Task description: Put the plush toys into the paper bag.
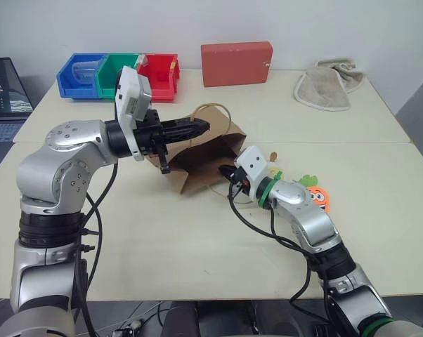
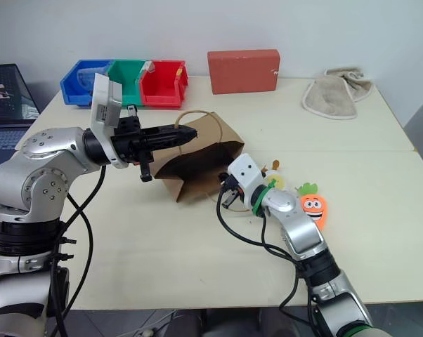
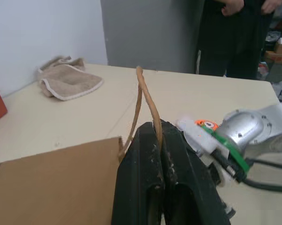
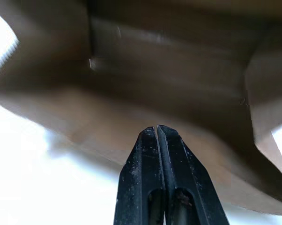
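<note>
The brown paper bag (image 1: 204, 158) lies on its side, its open mouth toward me. My left gripper (image 1: 203, 127) is shut on the bag's tan loop handle (image 3: 148, 101) and holds the upper edge up. Low at the bag's mouth is my right gripper (image 4: 156, 127), pointing inside; it is shut with nothing between its fingers. The orange carrot plush toy (image 2: 313, 208) lies on the table just right of my right forearm. A bit of white and yellow plush (image 2: 274, 182) peeks out behind the right wrist, mostly hidden.
A red box (image 1: 237, 63) stands at the back of the table, with a beige towel (image 1: 329, 86) to its right. Blue, green and red bins (image 1: 120, 76) sit at the back left, and a laptop (image 1: 4, 98) to their left. A person in dark clothes (image 3: 230, 37) stands past the table.
</note>
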`<state>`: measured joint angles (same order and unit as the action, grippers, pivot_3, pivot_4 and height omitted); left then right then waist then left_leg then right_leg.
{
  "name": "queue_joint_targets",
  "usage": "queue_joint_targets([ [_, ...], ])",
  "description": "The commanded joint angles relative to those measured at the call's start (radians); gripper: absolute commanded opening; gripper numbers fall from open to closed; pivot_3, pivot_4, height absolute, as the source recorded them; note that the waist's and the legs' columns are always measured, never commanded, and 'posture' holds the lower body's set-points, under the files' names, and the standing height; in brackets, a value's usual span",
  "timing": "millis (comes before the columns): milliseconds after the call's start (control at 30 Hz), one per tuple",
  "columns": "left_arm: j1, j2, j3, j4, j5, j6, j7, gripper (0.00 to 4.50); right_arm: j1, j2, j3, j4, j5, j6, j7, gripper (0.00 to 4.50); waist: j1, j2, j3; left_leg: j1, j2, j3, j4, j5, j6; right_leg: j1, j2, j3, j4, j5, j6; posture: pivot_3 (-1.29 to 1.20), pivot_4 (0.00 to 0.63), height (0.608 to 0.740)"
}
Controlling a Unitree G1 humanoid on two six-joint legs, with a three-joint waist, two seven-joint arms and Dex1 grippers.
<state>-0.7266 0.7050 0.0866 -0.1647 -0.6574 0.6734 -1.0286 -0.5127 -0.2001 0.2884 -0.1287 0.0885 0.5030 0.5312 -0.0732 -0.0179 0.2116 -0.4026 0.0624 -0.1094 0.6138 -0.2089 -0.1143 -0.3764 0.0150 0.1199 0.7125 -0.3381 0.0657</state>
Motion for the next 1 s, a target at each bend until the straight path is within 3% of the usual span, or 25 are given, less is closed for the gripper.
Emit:
queue_joint_targets([
  [33,0.026,0.003,-0.007,-0.064,-0.007,-0.005,0.001,0.00,0.026,-0.108,-0.069,-0.258,0.103,0.107,0.101,0.66,0.004,0.000,0.000,0.000,0.000,0.000,0.000,0.000,0.000,0.000,0.000,0.000,0.000,0.000,0.000,0.00,0.150,0.740],
  [233,0.045,0.005,-0.026,-0.073,0.005,-0.013,-0.005,0.00,0.062,-0.382,-0.117,-0.367,0.068,0.116,0.187,2.81,0.015,0.000,0.000,-0.002,-0.001,0.000,0.000,0.000,0.000,0.000,0.000,0.000,-0.003,0.000,0.000,0.00,0.150,0.740],
  [367,0.043,0.005,-0.028,-0.068,0.006,-0.014,-0.006,0.00,0.077,-0.467,-0.095,-0.351,0.043,0.079,0.221,4.23,0.012,-0.001,0.000,-0.001,-0.001,0.001,0.000,0.000,0.000,0.000,0.000,0.001,-0.003,0.000,0.000,0.00,0.150,0.740],
  [400,0.041,0.005,-0.030,-0.066,0.006,-0.013,-0.007,0.00,0.088,-0.491,-0.064,-0.324,0.007,0.050,0.230,4.46,0.010,-0.001,0.000,-0.001,-0.001,0.001,0.000,0.000,0.000,0.000,0.000,0.001,-0.003,0.000,0.000,0.00,0.150,0.740],
  [567,0.033,0.008,-0.033,-0.064,0.008,-0.010,-0.007,0.00,0.100,-0.533,0.044,-0.186,-0.153,-0.061,0.208,4.46,0.013,-0.001,0.000,-0.002,-0.001,0.001,0.000,0.000,0.000,0.000,-0.001,0.001,-0.005,0.000,0.000,0.00,0.150,0.740],
  [667,0.035,0.015,-0.030,-0.070,0.008,-0.006,-0.008,0.00,0.080,-0.526,0.065,-0.111,-0.223,-0.091,0.182,3.85,0.013,-0.001,0.000,-0.002,-0.001,0.002,0.000,0.000,0.000,0.000,-0.001,0.001,-0.005,0.000,0.000,0.00,0.150,0.740],
  [1000,0.031,0.023,-0.026,-0.068,0.003,-0.003,-0.005,0.00,0.067,-0.514,0.014,-0.074,-0.272,-0.172,0.184,0.28,0.015,-0.001,0.000,-0.002,-0.001,0.001,0.000,0.000,0.000,0.001,-0.001,0.001,-0.005,0.000,0.000,0.00,0.150,0.740],
])
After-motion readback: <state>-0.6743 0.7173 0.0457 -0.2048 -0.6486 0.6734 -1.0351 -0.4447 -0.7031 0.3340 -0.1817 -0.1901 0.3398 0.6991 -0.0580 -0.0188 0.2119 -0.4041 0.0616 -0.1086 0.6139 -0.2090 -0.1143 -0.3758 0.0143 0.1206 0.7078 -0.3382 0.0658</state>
